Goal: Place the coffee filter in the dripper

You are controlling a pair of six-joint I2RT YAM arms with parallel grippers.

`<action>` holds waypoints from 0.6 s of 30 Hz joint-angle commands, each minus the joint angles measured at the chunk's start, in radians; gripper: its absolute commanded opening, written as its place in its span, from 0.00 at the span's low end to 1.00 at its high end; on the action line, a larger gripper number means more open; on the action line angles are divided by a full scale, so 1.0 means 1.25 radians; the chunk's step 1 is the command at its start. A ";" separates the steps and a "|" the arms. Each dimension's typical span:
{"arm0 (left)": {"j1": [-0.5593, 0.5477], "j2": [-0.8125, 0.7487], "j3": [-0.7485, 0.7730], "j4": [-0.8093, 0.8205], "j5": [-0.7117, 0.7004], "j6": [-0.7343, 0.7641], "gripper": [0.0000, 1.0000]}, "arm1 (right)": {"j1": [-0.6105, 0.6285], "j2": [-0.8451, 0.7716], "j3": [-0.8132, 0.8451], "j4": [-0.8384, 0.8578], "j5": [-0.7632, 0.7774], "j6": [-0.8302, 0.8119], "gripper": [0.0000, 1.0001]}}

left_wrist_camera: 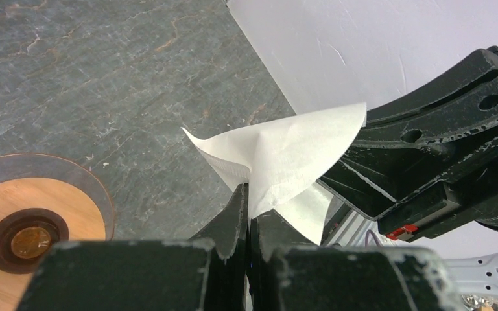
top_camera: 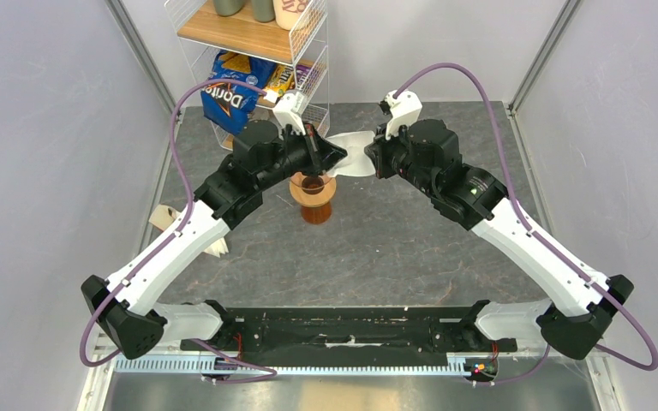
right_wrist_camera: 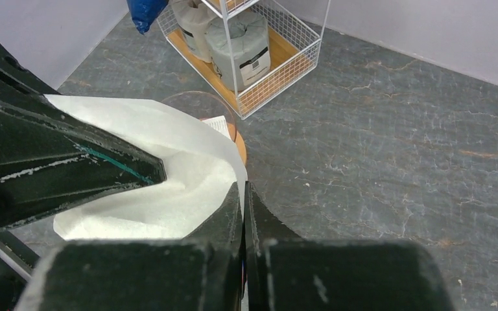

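Note:
The coffee filter (top_camera: 355, 154), a thin white paper fan, hangs in the air between my two grippers, just behind and to the right of the dripper (top_camera: 314, 195). My left gripper (top_camera: 336, 156) is shut on one side of it; in the left wrist view the filter (left_wrist_camera: 285, 155) rises out of the closed fingertips (left_wrist_camera: 248, 194). My right gripper (top_camera: 372, 158) is shut on the opposite edge, where the paper (right_wrist_camera: 168, 188) runs down between its tips (right_wrist_camera: 243, 191). The orange-brown dripper (left_wrist_camera: 32, 227) stands upright on the table with its dark centre hole showing.
A white wire rack (top_camera: 261, 77) with a blue chip bag (top_camera: 231, 96) stands at the back left, close behind the dripper; its basket (right_wrist_camera: 279, 58) holds grey packs. A cream-white pile (top_camera: 219, 247) lies partly under my left arm. The table is grey stone with walls on both sides.

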 commanded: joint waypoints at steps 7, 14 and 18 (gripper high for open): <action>-0.020 0.004 -0.003 0.060 -0.023 0.013 0.02 | -0.003 0.007 0.034 0.029 -0.027 0.003 0.03; -0.020 -0.015 -0.016 0.023 -0.048 0.100 0.02 | -0.003 -0.017 0.022 0.044 -0.025 -0.016 0.00; -0.020 -0.010 -0.008 -0.012 -0.072 0.131 0.02 | -0.002 -0.026 0.014 0.048 -0.058 -0.019 0.00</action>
